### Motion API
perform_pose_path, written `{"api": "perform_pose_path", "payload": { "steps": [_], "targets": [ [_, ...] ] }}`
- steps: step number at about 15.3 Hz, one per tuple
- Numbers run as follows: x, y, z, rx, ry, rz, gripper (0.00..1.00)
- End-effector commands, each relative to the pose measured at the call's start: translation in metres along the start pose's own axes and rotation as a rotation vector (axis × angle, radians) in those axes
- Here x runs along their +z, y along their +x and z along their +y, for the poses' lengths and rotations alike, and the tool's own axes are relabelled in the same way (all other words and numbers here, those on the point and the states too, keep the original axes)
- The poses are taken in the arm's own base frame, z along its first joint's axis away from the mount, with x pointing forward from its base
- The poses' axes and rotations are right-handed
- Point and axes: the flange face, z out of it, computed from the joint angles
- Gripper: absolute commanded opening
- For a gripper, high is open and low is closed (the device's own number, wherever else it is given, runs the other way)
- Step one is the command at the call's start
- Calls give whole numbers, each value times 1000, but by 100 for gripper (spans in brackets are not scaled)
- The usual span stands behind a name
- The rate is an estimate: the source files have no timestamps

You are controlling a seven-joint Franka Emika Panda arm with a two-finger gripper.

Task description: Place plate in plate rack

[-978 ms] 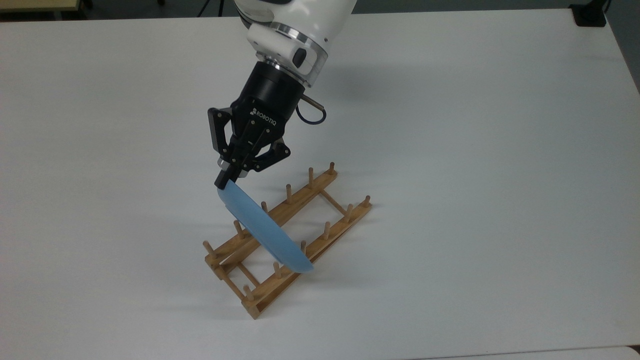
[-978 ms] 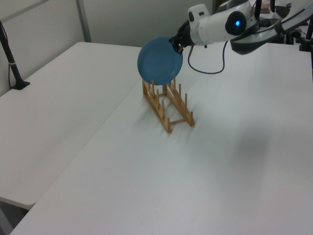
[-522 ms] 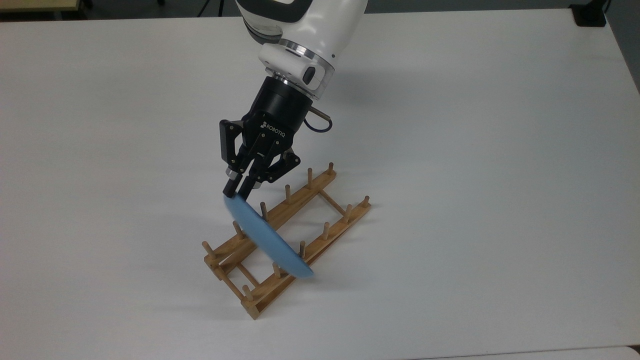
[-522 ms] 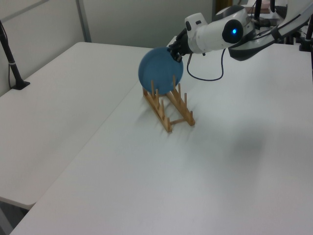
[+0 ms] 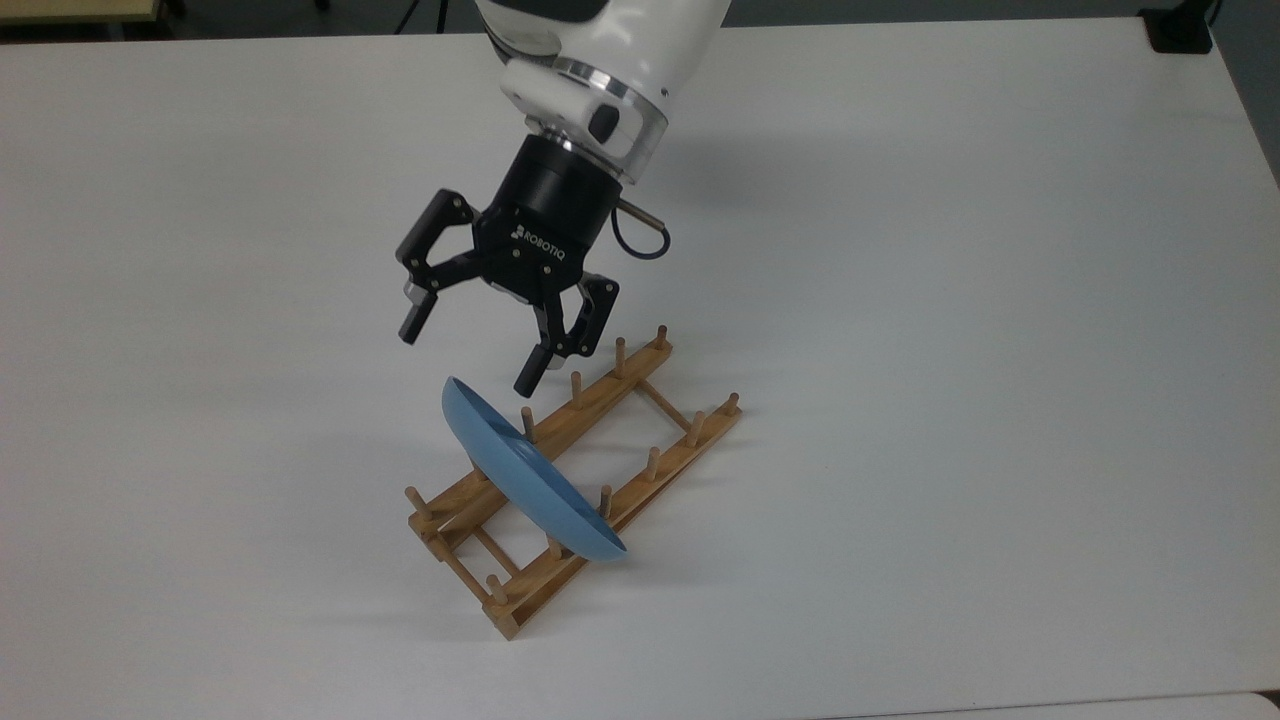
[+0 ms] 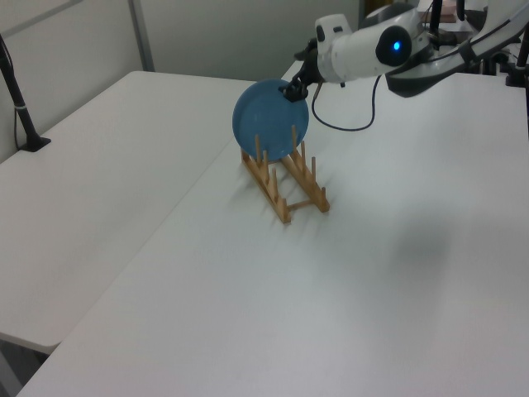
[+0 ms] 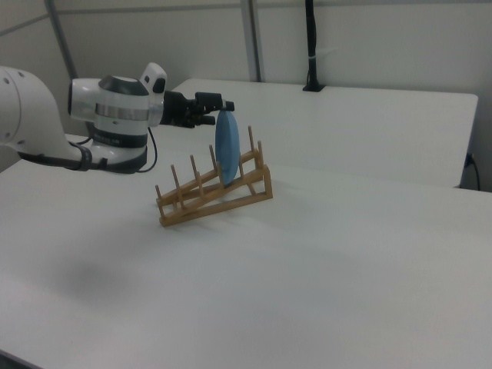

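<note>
Between rack pegs (image 5: 577, 477), glossy blue plate (image 5: 530, 478) stands, seemingly tilted.

The white arm (image 5: 600, 40) is reaching down into the top view from the upper edge, its wrist ending in a silver ring and a black cylinder. The black gripper (image 5: 468, 350) is hanging from it, tilted toward the top view's lower left. Its two fingers (image 5: 412, 318) are spreading wide apart, gripping nothing, with each black tip pointing downward. A thin dark cable is looping out beside the wrist on the top view's right. In the left view the arm (image 6: 364, 50) is stretching in from the upper right, a blue light glowing on its white housing. In the right view the arm (image 7: 115, 115) is extending level from the right view's left, the gripper (image 7: 206, 104) pointing toward the right view's right.
</note>
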Motion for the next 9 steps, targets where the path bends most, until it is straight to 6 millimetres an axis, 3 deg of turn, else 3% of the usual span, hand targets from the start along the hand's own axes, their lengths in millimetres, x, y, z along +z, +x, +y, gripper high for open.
{"api": "perform_pose_path", "payload": {
  "steps": [1,4,9],
  "targets": [
    [-26,30,36,210,-7,-31,100],
    [-44,47,63,416,25,-150,100],
    [-70,49,83,561,138,-460,100]
  ]
}}
